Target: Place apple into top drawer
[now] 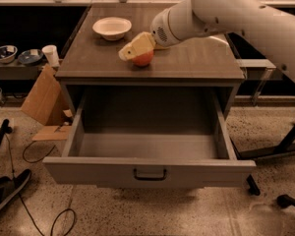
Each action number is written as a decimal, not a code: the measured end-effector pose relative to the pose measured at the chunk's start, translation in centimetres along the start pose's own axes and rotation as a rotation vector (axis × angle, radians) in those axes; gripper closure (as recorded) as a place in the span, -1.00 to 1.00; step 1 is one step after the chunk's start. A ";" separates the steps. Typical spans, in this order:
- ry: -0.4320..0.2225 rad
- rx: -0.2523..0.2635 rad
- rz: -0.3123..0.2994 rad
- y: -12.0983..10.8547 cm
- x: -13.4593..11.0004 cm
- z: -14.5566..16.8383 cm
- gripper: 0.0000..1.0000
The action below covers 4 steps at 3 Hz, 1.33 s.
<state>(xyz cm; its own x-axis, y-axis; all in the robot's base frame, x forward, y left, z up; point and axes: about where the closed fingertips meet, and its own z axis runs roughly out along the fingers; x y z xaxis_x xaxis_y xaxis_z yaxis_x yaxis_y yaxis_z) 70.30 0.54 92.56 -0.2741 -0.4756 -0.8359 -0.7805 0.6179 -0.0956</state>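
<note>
Although a paper cup [51, 54] and a slab of cardboard [43, 98] can be spotted far left, and a white bowl [111, 27] is parked at the back left of the cabinet top [83, 65], the main bit is found just right of that bowl. The apple [144, 59] is sat on the cabinet top, near the front edge, and it's tucked right under the gripper [131, 51], poking out at the gripper's lower right.

Only the lower part of the apple can be seen: round, red-orange, a bit glossy, clearly smaller than the bowl. Its upper left is covered by the cream-coloured gripper.

The gripper is angled down from the upper right and overlaps the top of the apple in view. Whether it's touching the fruit, and whether it's clamped on it or just spread over it, can't be told from this angle. It's carried by the fat white arm [246, 18], which is stretched off to the right edge.

Lower down, the top drawer [147, 170] is pulled right out, grey floor showing, dark handle [149, 174] at the centre of the front panel. The apple is up on the top, not in the drawer.
</note>
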 end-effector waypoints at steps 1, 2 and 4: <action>0.020 -0.025 -0.027 -1.4 0.1 1.8 -1.00; 0.052 -0.075 -0.067 -2.5 0.3 4.5 -1.00; 0.189 -0.152 -0.128 -4.8 3.7 8.8 -0.47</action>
<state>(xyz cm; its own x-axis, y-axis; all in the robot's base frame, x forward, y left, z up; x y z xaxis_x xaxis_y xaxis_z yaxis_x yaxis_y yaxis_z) 78.00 1.29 85.23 -0.2569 -0.6607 -0.7053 -0.8868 0.4514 -0.0997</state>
